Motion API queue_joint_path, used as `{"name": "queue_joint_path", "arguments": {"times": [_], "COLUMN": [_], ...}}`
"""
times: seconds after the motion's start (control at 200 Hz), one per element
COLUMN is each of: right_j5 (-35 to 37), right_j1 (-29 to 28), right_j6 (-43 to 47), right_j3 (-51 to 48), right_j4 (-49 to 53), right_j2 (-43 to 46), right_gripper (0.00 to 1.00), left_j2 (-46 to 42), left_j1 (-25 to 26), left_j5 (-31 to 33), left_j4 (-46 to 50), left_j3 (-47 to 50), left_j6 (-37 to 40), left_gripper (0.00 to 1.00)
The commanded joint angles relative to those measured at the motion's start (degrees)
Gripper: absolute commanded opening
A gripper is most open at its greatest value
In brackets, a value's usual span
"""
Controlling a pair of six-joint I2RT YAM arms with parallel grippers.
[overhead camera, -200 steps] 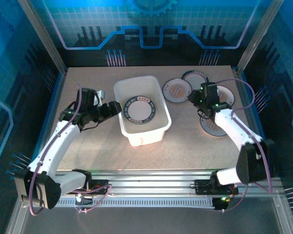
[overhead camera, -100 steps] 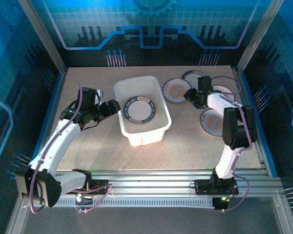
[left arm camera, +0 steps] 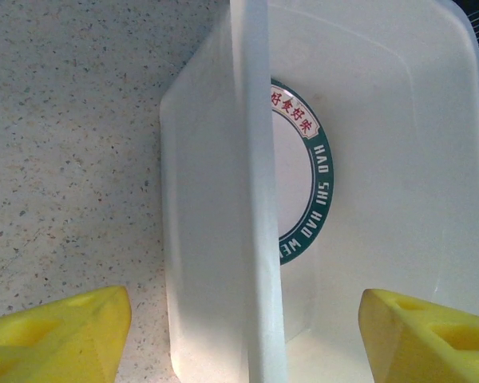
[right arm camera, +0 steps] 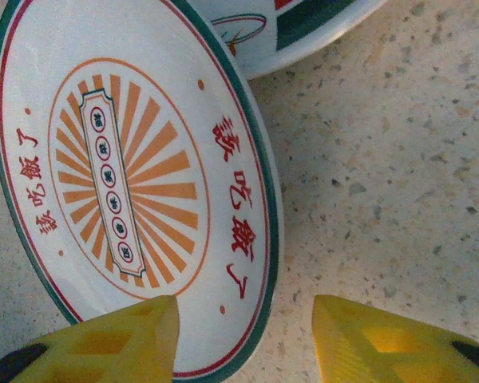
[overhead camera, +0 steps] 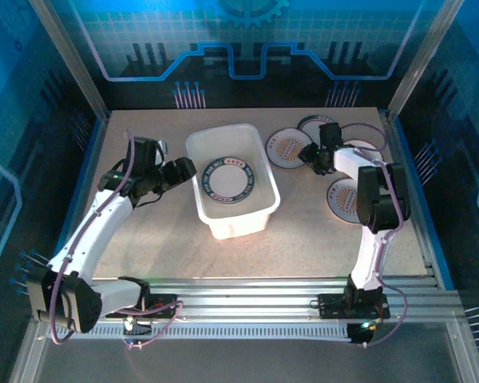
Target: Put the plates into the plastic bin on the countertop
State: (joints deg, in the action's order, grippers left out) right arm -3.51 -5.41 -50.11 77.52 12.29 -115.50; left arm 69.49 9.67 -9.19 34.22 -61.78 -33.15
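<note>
Now both apart: left gripper (left arm camera: 239, 307) astride translucent white plastic bin (left arm camera: 207, 199) wall, right gripper (right arm camera: 246, 311) straddling orange-sunburst white plate (right arm camera: 128, 175) rim.

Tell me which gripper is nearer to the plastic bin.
Left. The left gripper straddles the left wall of the plastic bin, one finger on each side of it. The right gripper is off to the bin's right, over the edge of an orange sunburst plate.

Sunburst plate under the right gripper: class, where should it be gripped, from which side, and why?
Pinch the rim of the sunburst plate from above, on the edge bordering bare countertop. It lies flat, so only the thin rim can be pinched; the right gripper straddles that edge; another plate crowds the far edge.
</note>
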Motion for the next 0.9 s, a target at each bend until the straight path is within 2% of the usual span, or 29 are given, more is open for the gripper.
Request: {"name": "queue_joint_path", "arguments": {"times": [0.0,0.415,0.68,0.825,0.895], "right_j5": [-0.7,0.6,1.8,1.7,1.7], "right_j1": [0.1,-0.6,-1.2,-1.2,-1.2], "right_j6": [-1.5,-3.6,-4.5,-4.9,-5.1], "right_j3": [1.6,2.0,1.2,1.1,0.6], "right_j4": [-0.8,-4.3,-7.6,-8.5,-9.0], "right_j2": [-2.3,-5.2,-5.6,-6.3,-6.3], "right_gripper": [0.44,0.34,0.32,0.28,0.23], "left_j2": [0.5,0.7,0.0,-0.3,-0.4], "left_j1": [0.3,0.4,0.8,1.1,1.3], "left_j5": [0.8,0.7,0.9,1.3,1.4], "left_j4": [1.0,2.1,2.9,2.9,2.9], "left_j3": [-2.3,-3.6,-3.6,-3.5,-3.5], "left_j6": [-0.8,-1.2,-1.4,-1.7,-1.7], "left_gripper": [0.76,0.76,0.76,0.76,0.76]}}
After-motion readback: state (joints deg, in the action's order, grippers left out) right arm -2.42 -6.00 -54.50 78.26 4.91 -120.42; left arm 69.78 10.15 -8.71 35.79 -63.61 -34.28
